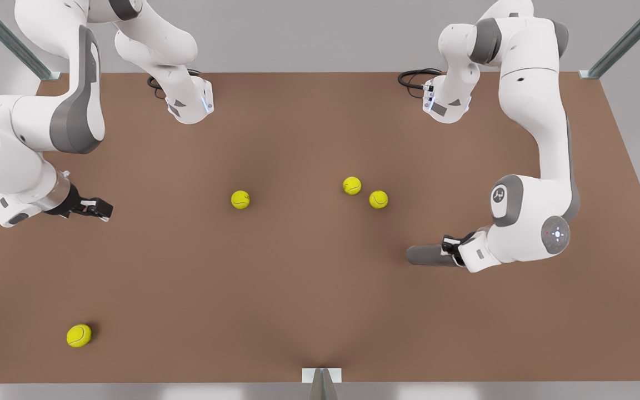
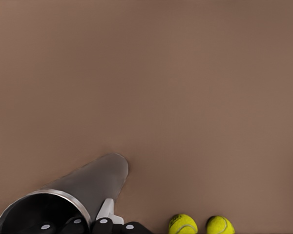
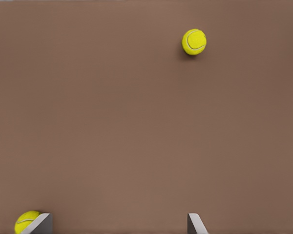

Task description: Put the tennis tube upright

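Left gripper (image 1: 446, 248) grips the lying tennis tube (image 1: 426, 255); right gripper (image 1: 102, 209) hovers.

You have four tennis balls on the counter (image 1: 320, 311). Take the middle ball (image 1: 240, 199) as your landmark. Two balls lie as a pair, one (image 1: 352, 185) nearer to it and the other (image 1: 378, 199) just beyond. The fourth ball (image 1: 79, 335) lies alone, well apart from it. You have one tennis tube (image 1: 425, 255), beyond the pair. You have two arms, each with one claw.
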